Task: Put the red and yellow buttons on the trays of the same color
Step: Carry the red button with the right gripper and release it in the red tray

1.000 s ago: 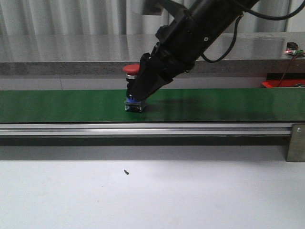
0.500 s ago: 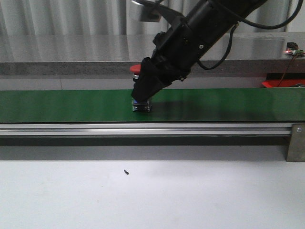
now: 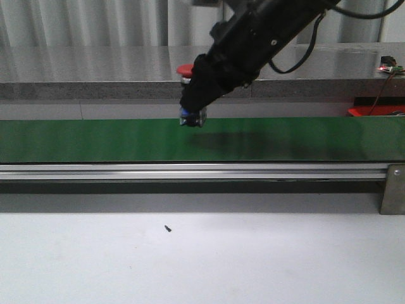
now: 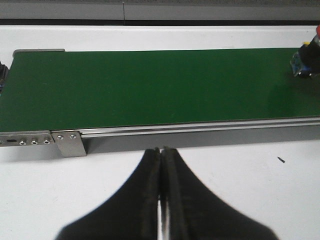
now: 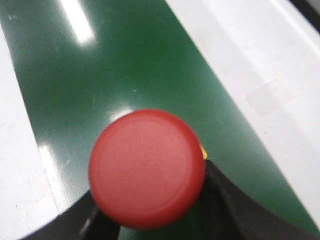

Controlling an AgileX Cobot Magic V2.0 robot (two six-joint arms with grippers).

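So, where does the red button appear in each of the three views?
Front view: red button in the right gripper, above the green belt.
Left wrist view: at the far right edge.
Right wrist view: fills the centre.
Shared landmark: the green belt.

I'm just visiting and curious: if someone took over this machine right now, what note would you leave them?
Right gripper: shut on the red button, held clear above the green conveyor belt.
Left gripper: shut, empty, over the white table in front of the belt.
Done: red button picked up.
Left: set it on the red tray, partly visible far right. No yellow button or yellow tray in view.
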